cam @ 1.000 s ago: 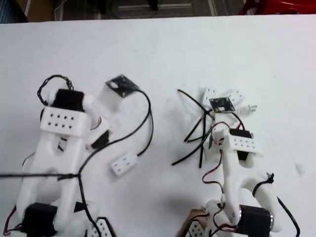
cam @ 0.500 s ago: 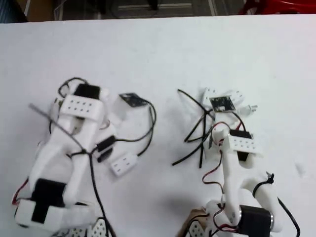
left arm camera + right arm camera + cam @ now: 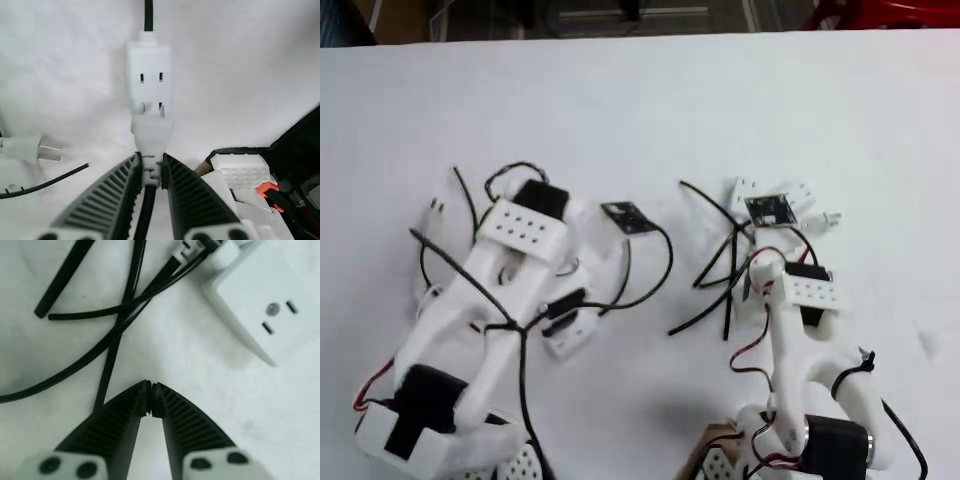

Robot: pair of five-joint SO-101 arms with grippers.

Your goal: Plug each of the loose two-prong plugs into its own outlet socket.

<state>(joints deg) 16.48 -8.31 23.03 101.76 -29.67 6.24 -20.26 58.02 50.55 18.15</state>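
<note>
The left gripper (image 3: 150, 164) was closed tightly on the narrow neck of a white two-prong plug (image 3: 150, 131), just where the plug's black cord left it. The prongs were set at the nearer pair of slots in the white socket block (image 3: 150, 70), with bare metal visible between plug and block. How deep they were seated could not be told. The farther pair of slots was left free. A second loose plug (image 3: 24, 148) was seen beside the block and apart from it. The right gripper (image 3: 150, 392) was shut on nothing, well away from the block, above black cords (image 3: 115, 325) and near a separate white outlet (image 3: 260, 295).

The main risk was judged to lie in the block itself. It was held down by nothing, so a push could be spent in sliding it across the table instead of seating the prongs. Because the plug was gripped at its neck and not its body, it could be levered sideways under load, and the prongs could be jammed or bent against the slot edges. The block's own cord could also be dragged, so that the block would be turned out of line.
</note>
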